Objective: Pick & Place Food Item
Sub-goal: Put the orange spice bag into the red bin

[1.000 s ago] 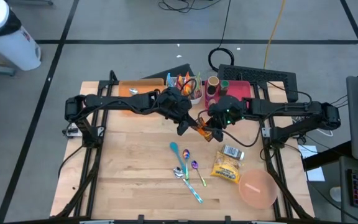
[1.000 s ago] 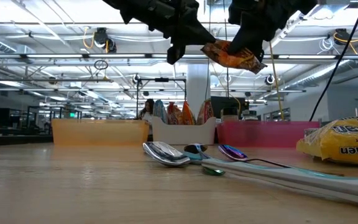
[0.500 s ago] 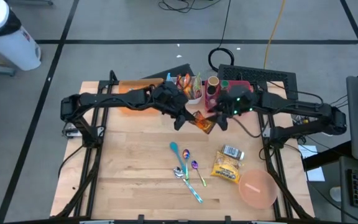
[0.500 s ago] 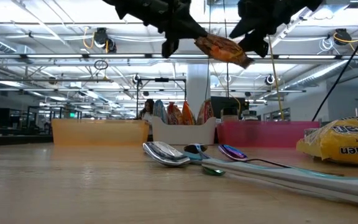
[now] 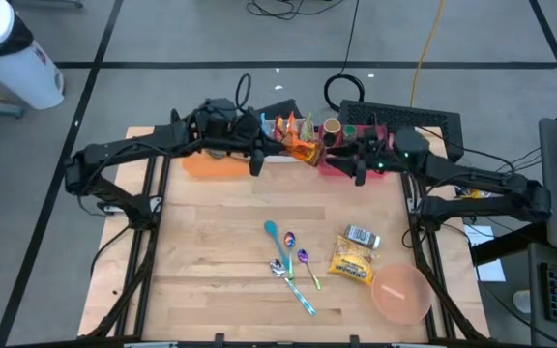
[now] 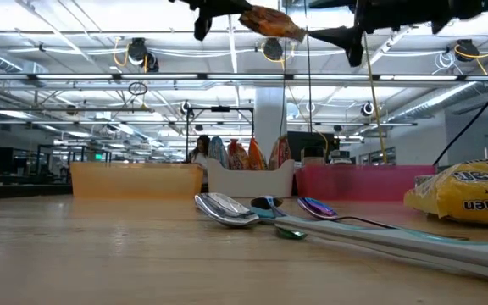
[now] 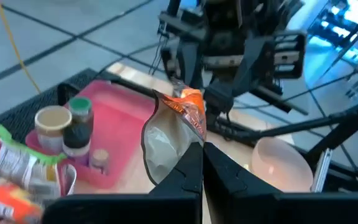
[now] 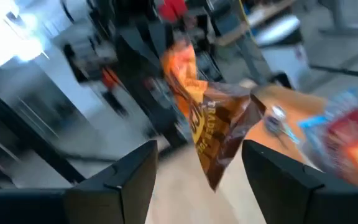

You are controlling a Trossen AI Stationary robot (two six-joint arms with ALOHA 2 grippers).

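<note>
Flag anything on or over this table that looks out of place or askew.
Nothing is spilled or damaged. The one oddity is the orange snack bag, dangling crumpled in the air from the shut left gripper near the white bin, with the open right gripper just beside it.

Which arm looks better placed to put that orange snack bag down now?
The left: its gripper is shut on the snack bag, above the white bin. The right gripper is still open, right at the bag.

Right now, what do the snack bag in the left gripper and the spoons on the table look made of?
Snack bag: thin plastic film, probably foil-lined; its inside looks silvery and it crumples. The left gripper holds it pinched shut.
Spoons: likely polished metal bowls, mirror-like reflections, some tinted blue or purple; the handles look like coloured plastic.
</note>
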